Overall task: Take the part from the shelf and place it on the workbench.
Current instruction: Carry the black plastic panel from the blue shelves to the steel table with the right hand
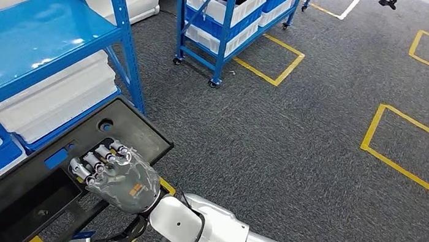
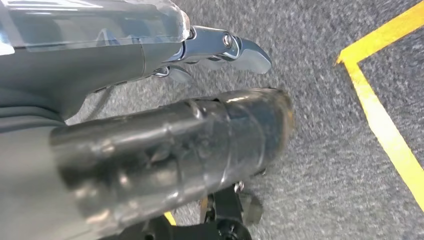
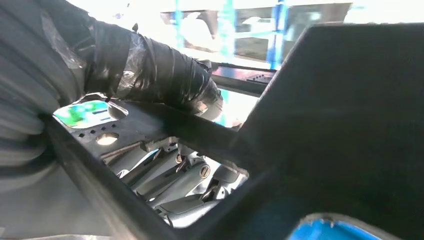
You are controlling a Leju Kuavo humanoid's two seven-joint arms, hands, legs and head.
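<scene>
The part (image 1: 131, 129) is a long black plastic panel with cut-outs, blue showing through some of them, lying low at the left in the head view, in front of the blue shelf (image 1: 31, 31). My right hand (image 1: 116, 174) grips it at the edge of a cut-out near its right end. In the right wrist view the taped thumb (image 3: 150, 70) lies across a bar of the part (image 3: 350, 110), with the fingers (image 3: 165, 175) beneath that bar. My left hand (image 2: 165, 130) hangs over the grey carpet, fingers apart, holding nothing.
White bins (image 1: 48, 100) sit on the near shelf's lower level. A blue wheeled rack (image 1: 232, 6) with white and blue bins stands further back. Yellow tape squares (image 1: 412, 151) mark the grey carpet to the right, where the floor is open.
</scene>
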